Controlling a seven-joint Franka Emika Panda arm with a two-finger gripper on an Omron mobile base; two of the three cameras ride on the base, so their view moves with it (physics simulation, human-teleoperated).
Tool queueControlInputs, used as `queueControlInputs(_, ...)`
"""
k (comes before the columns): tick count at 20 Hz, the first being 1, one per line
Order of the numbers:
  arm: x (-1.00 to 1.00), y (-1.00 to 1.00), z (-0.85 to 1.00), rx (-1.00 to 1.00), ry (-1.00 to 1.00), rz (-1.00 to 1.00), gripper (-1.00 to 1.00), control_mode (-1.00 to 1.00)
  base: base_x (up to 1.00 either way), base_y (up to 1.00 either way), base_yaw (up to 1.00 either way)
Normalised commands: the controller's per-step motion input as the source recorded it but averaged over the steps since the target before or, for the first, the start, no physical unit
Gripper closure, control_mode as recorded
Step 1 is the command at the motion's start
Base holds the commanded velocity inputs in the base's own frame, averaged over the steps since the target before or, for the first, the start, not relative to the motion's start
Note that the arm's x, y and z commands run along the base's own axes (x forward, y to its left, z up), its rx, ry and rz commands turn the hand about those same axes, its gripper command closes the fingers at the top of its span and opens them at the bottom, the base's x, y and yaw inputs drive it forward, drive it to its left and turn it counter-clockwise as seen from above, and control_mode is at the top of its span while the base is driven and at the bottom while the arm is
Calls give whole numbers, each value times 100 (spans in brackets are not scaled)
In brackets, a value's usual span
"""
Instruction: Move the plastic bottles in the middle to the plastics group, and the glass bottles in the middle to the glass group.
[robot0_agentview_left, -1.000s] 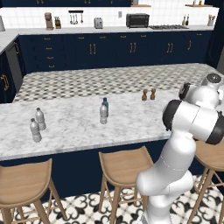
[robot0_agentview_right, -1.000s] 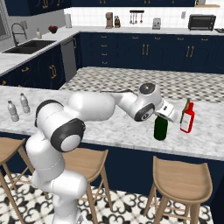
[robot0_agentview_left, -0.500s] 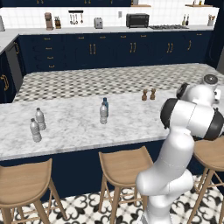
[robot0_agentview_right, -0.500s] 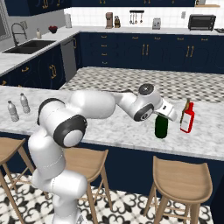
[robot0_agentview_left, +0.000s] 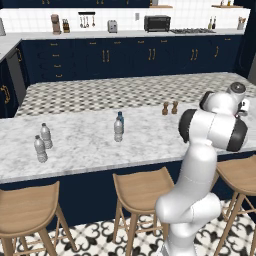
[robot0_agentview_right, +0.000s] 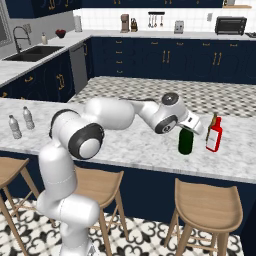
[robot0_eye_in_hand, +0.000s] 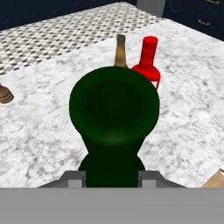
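My gripper is shut on the neck of the tall dark green glass bottle, which stands upright at the counter's right end, just left of the glass group. That group is a red bottle with a brown bottle's neck behind it. In the hand view the green bottle sits between my fingertips, with the red bottle and the brown bottle beyond it. The two plastic bottles, clear and blue-tinted, stand mid-counter. The plastics group stands far left.
Two small brown shakers stand on the marble counter between the middle bottles and my arm. Wooden stools line the counter's near side. A patterned tile floor runs behind.
The green bottle has moved a little. The gripper stays shut on the green bottle beside the red bottle, and the arm's upper links have shifted slightly.
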Motion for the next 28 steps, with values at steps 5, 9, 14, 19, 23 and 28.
queueControlInputs(5,0,-19,0,2,0,0,100,-100,0,0,0)
queueControlInputs(9,1,-15,0,0,0,0,100,-100,0,0,0)
queueControlInputs(14,5,-13,-2,0,0,0,100,-100,0,0,0)
queueControlInputs(19,1,0,-26,0,0,0,100,-100,0,0,0)
queueControlInputs(23,0,0,-41,0,-2,0,100,-100,0,0,0)
queueControlInputs(28,25,0,-2,0,-4,0,100,-100,0,0,0)
